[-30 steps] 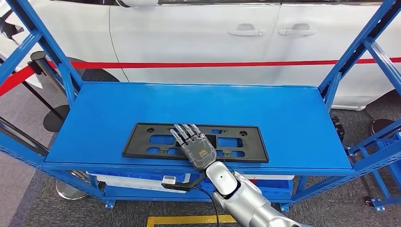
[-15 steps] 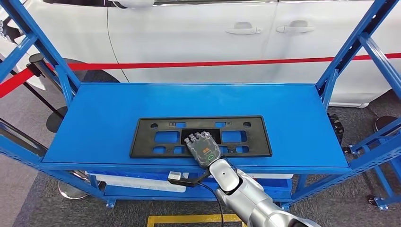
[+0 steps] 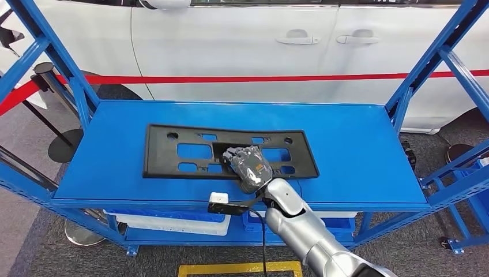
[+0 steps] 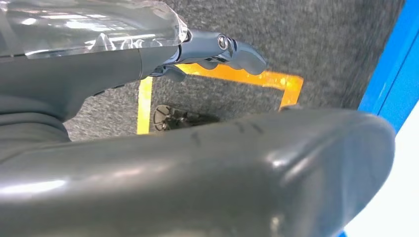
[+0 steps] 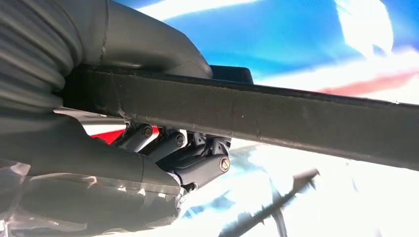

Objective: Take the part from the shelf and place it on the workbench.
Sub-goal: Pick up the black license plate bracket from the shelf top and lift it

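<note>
Blue steel shelf [image 3: 357,144] before a white car [image 3: 242,46] roped off by a red barrier tape [image 3: 259,78], dark carpet with a yellow floor marking [image 4: 237,76] below. Just off the shelf deck: the part [image 3: 173,153], a long black plastic frame pierced with rectangular windows and small round holes, stretching out to both sides of the right hand [image 3: 249,164] and a little beyond its fingertips. Right hand curled over the frame's near rail at about mid-length, fingers hooked through a central opening, thumb under the edge as the right wrist view suggests, where the matte, faintly grained rail [image 5: 276,118] crosses in front of the folded dark fingers [image 5: 197,158]: grasping the part, by the look of it. Left hand [image 4: 217,49] hanging low over the carpet, fingers loosely bent around nothing. Probably light, thin and somewhat springy; likely to droop or twist at the far ends when lifted by one rail, so a central hold is sound. Moulded surface dull rather than slick, edges square, ribs fine and possibly brittle. Shelf deck smooth, glossy painted metal, so easy sliding.
</note>
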Robot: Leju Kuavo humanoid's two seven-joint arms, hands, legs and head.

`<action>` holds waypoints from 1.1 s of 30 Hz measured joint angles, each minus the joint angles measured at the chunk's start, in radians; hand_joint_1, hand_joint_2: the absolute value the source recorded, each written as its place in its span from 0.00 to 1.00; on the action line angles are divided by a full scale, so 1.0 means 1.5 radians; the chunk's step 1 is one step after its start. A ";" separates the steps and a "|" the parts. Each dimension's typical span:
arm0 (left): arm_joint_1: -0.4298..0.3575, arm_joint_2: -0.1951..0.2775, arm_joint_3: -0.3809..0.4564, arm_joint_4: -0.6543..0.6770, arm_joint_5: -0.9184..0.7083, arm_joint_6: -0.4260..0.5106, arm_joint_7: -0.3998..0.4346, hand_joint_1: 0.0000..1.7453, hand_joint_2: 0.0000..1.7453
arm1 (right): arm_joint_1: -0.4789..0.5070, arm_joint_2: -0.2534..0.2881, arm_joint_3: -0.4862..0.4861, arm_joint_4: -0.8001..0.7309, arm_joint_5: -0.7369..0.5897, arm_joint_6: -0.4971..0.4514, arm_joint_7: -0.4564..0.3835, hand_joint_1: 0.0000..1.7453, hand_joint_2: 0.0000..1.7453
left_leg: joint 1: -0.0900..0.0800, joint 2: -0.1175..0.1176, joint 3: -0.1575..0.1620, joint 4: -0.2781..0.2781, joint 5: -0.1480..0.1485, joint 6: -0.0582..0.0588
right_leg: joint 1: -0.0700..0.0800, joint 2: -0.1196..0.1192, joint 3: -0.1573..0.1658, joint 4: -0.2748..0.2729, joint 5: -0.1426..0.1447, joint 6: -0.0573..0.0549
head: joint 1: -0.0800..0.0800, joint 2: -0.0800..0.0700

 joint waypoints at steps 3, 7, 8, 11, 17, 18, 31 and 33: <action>0.000 0.001 0.015 0.000 0.019 -0.033 0.005 0.00 0.00 | 0.010 -0.010 -0.036 -0.100 -0.211 0.072 -0.112 0.98 1.00 | -0.002 0.004 -0.002 -0.001 0.002 0.008 | -0.002 -0.003 -0.058 0.125 -0.064 0.005 | 0.000 0.000; 0.001 0.001 0.035 0.000 0.038 -0.076 -0.006 0.00 0.00 | 0.047 -0.040 -0.069 -0.288 -0.497 0.226 -0.157 0.98 1.00 | -0.010 0.000 -0.005 -0.001 0.005 0.011 | 0.001 -0.004 -0.037 0.089 -0.027 -0.006 | 0.000 0.000; 0.002 0.000 0.039 0.000 0.040 -0.083 -0.010 0.00 0.00 | 0.059 -0.048 -0.074 -0.339 -0.556 0.266 -0.158 0.98 1.00 | -0.012 -0.001 -0.006 0.000 0.006 0.010 | 0.004 -0.004 -0.013 0.040 -0.008 -0.014 | 0.000 0.000; 0.001 0.000 0.050 0.000 0.044 -0.092 -0.024 0.00 0.00 | 0.086 -0.058 -0.097 -0.486 -0.695 0.414 -0.161 0.98 1.00 | -0.015 -0.002 -0.012 0.001 0.009 0.004 | 0.011 -0.010 0.019 -0.034 0.017 -0.024 | 0.000 0.000; -0.001 0.000 0.064 0.000 0.041 -0.093 -0.029 0.00 0.00 | 0.122 -0.060 -0.134 -0.640 -0.910 0.698 -0.147 0.98 1.00 | -0.014 -0.003 -0.051 0.089 -0.048 -0.014 | 0.000 -0.015 0.023 -0.051 0.028 -0.029 | -0.001 0.000; -0.001 0.000 0.064 0.000 0.039 -0.090 -0.023 0.00 0.00 | 0.127 -0.061 -0.133 -0.649 -0.930 0.723 -0.141 0.98 1.00 | -0.012 -0.003 -0.072 0.136 -0.068 -0.017 | 0.000 -0.015 0.022 -0.050 0.029 -0.029 | -0.001 0.000; -0.003 -0.001 0.068 0.000 0.026 -0.045 0.062 0.00 0.00 | 0.184 -0.103 -0.110 -0.689 -0.904 0.770 -0.151 0.98 1.00 | -0.007 -0.003 -0.014 -0.001 0.011 0.007 | 0.002 -0.012 -0.003 -0.002 -0.004 -0.003 | 0.000 0.000; -0.004 -0.001 0.068 0.000 0.023 -0.045 0.066 0.00 0.00 | 0.195 -0.115 -0.110 -0.698 -0.885 0.759 -0.157 0.98 1.00 | -0.007 -0.002 -0.023 -0.003 0.018 0.013 | -0.002 -0.010 -0.032 0.075 -0.060 0.002 | 0.001 0.000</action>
